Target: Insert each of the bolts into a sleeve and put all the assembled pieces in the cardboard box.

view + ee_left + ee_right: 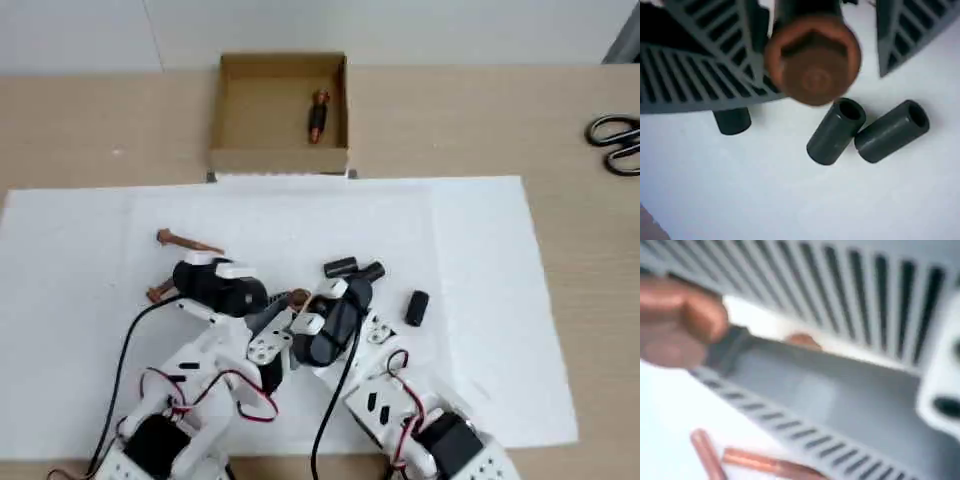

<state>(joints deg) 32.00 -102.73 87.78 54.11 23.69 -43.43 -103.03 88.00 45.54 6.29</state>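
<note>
bolt point(812, 60) is hanging just above the white sheet point(480, 230), mid-surface, with a dark sleeve point(805, 9) seemingly on its shank. left hand point(820, 25) is apparently clamping it. right hand point(325, 300) is crowding in, grip state can't tell. Rigid, light, smooth metal, probably slippery, so I'm favouring gripping the sleeve mid-body. cardboard box point(225, 110) is sitting well beyond.

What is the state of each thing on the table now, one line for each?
cardboard box: open, one assembled piece lying inside.
raised bolt: off the paper, a dark sleeve behind its head.
loose bolts: three, lying bare on the paper.
loose sleeves: three, lying empty on the paper.
scissors: lying flat; blades out of frame.
</note>
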